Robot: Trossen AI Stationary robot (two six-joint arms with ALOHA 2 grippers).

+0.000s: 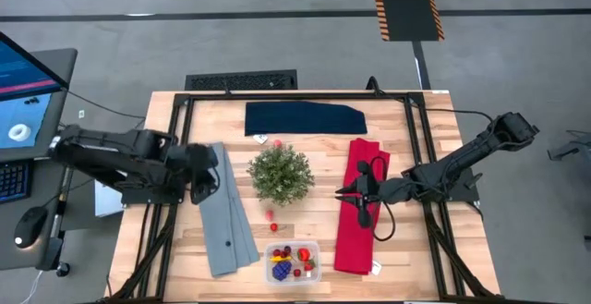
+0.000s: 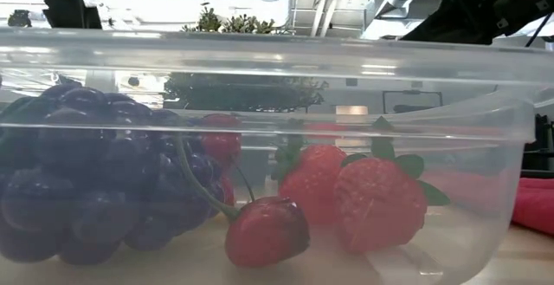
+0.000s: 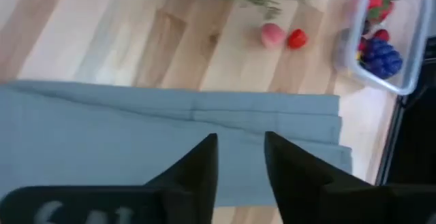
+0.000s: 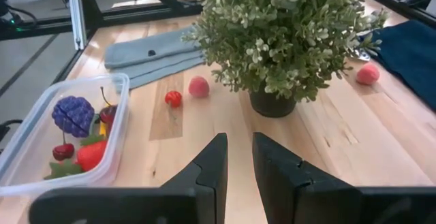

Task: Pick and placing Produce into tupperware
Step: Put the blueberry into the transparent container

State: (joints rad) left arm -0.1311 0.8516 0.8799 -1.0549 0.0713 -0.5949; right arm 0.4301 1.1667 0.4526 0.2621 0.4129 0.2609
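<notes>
Plainly, both pairs of fingers stand slightly apart and empty: left gripper [image 1: 205, 186] over the grey cloth [image 1: 228, 225] at centre-left, right gripper [image 1: 355, 196] over the red cloth [image 1: 358, 216]. Loading looks mostly done: the clear tupperware [image 1: 293, 261], bottom centre, holds a purple grape cluster [image 2: 82, 177], strawberries [image 2: 378, 203] and a cherry [image 2: 267, 230]. A red berry [image 4: 173, 98] and pink piece [image 4: 198, 86] remain by the potted plant [image 1: 280, 174], another pink piece [image 4: 367, 73] behind it.

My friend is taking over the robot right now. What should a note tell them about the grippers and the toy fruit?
Left gripper: over the grey cloth, jaws a little apart, holding nothing.
Right gripper: over the red cloth, jaws a little apart, holding nothing.
Tupperware: front edge of the table, below the potted plant.
Done: the grape cluster, strawberries and cherries are inside.
Left: a small red fruit and a pink one lie between plant and tupperware; another pink one lies beside the dark blue cloth.
</notes>
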